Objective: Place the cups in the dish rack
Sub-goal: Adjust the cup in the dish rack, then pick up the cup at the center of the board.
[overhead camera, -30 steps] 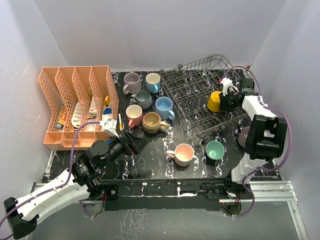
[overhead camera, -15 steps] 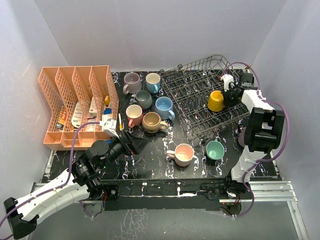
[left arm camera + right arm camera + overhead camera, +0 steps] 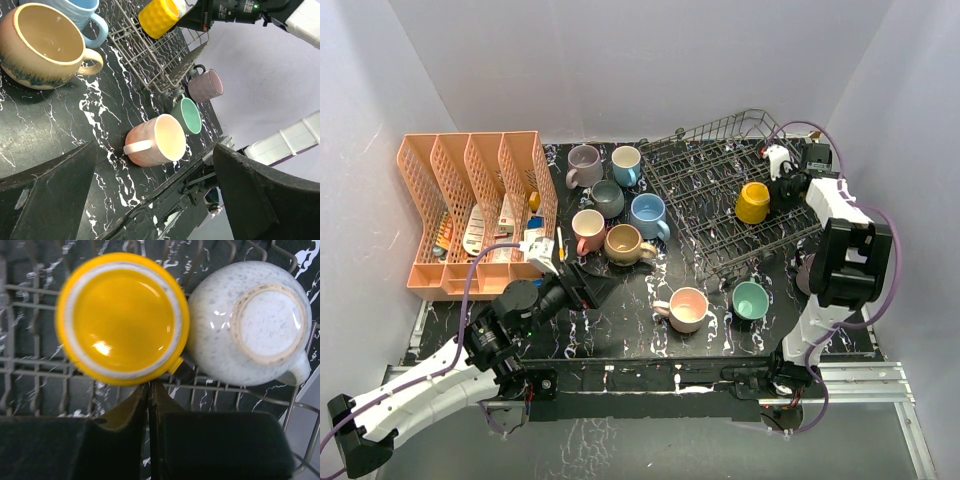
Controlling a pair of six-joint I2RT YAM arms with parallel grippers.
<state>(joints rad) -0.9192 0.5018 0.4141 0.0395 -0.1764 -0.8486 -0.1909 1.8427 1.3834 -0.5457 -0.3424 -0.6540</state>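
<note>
Backing away was the one change we saw: the right gripper (image 3: 149, 392), which a second earlier had stood against the yellow glossy ceramic mug (image 3: 753, 203), had drawn off toward the far right side of the dark grey wire dish rack (image 3: 705, 170). Its fingers were pressed flat together with nothing between them, their tips just short of the mug's upturned base. We judged the mug released and that placement finished.

Nearest us, the left gripper (image 3: 592, 288) hung well above the black marbled table (image 3: 620, 335), fingers spread wide and empty; it had not shifted. Just beyond it stood the peach round ceramic mug (image 3: 687, 309) and the green glossy ceramic mug (image 3: 750, 300), with a mauve ribbed ceramic mug (image 3: 207, 85) by the rack's near corner.

Farther back, between the orange plastic divided organiser (image 3: 470, 200) and the rack, were clustered:
- the tan speckled ceramic mug (image 3: 626, 243)
- the pink ceramic mug (image 3: 587, 229)
- the blue rounded ceramic mug (image 3: 648, 213)
- the grey ceramic mug (image 3: 607, 197)
- the second mauve ceramic mug (image 3: 584, 164)
- the pale blue ceramic mug (image 3: 626, 164)

Farthest, in the rack, the yellow mug sat mouth down on the tines, with a white speckled ceramic mug (image 3: 250, 320) inverted close beside it. By our count two were loaded and nine still waited on the table. The peach one looked the easiest next pick for the left arm.
</note>
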